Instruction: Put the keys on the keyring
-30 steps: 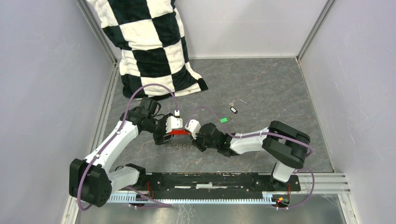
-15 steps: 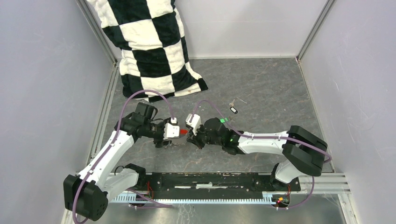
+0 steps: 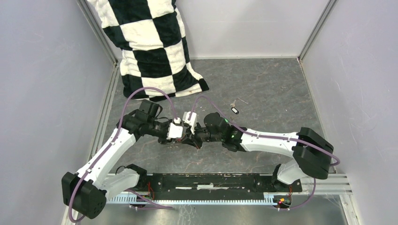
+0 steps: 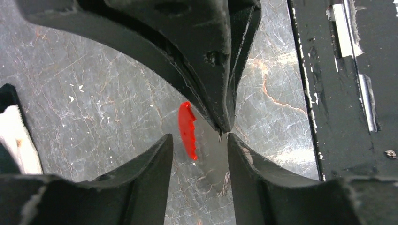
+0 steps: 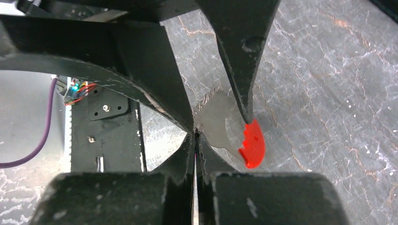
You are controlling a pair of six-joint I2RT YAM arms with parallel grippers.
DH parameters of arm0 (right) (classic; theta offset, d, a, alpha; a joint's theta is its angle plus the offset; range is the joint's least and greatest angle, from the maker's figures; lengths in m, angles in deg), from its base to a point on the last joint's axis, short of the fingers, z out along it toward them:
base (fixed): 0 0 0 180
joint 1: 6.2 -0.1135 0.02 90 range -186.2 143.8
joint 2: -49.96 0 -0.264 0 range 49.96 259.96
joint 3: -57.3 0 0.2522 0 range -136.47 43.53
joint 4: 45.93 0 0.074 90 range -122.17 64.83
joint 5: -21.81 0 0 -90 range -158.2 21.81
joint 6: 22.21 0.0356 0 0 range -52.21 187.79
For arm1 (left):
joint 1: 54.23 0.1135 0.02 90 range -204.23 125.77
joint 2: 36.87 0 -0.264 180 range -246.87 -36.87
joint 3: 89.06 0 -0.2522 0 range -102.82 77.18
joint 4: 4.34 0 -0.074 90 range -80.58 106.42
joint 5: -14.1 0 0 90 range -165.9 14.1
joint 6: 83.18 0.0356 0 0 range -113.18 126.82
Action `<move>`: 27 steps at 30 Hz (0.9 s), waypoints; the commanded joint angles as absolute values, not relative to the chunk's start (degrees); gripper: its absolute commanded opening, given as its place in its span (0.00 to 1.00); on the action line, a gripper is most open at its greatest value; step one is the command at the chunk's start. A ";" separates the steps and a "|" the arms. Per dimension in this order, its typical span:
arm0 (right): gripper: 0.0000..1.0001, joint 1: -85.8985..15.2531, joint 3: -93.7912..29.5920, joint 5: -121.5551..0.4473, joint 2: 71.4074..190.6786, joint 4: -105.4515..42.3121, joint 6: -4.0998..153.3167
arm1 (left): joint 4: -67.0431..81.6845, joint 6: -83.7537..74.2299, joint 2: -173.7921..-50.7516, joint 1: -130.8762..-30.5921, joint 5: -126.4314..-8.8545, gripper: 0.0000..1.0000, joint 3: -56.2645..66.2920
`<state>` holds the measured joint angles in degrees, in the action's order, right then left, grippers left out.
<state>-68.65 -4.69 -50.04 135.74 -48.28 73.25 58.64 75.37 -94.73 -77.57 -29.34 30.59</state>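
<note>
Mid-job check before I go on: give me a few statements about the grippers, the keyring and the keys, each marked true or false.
1. The left gripper straddles the red piece of the keyring. True.
2. The right gripper is wide open. False: it is shut, its tips at the keyring's edge.
3. The black-tagged key is already on the keyring. False: it lies on the table, apart, beyond the right arm.
4. A checkered pillow stands at the far left corner. True.
</note>
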 commanded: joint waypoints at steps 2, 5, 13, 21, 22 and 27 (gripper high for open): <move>0.00 -68.50 -8.67 -47.05 131.83 -47.43 71.20 | 64.36 77.52 -94.95 -78.05 -26.27 0.49 25.49; 0.00 -68.51 -8.89 -46.97 130.57 -46.68 70.58 | 65.38 76.45 -94.19 -78.08 -25.56 0.45 24.62; 0.00 -68.49 -8.85 -47.84 127.30 -43.61 68.38 | 69.69 73.33 -94.99 -78.12 -21.20 0.51 19.68; 0.00 -68.45 -8.61 -48.05 123.83 -43.39 68.61 | 67.85 67.09 -94.37 -78.06 -19.04 0.59 18.50; 0.00 -68.31 -8.51 -47.99 123.11 -43.48 68.56 | 67.39 65.92 -93.93 -78.08 -19.00 0.61 18.67; 0.00 -68.32 -8.14 -47.91 120.50 -43.37 69.07 | 63.47 58.97 -92.90 -78.12 -18.46 0.66 18.72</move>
<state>-68.54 -6.29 -48.29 123.94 -41.22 69.20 67.42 67.70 -94.34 -77.85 -21.40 20.17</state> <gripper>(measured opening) 0.006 0.660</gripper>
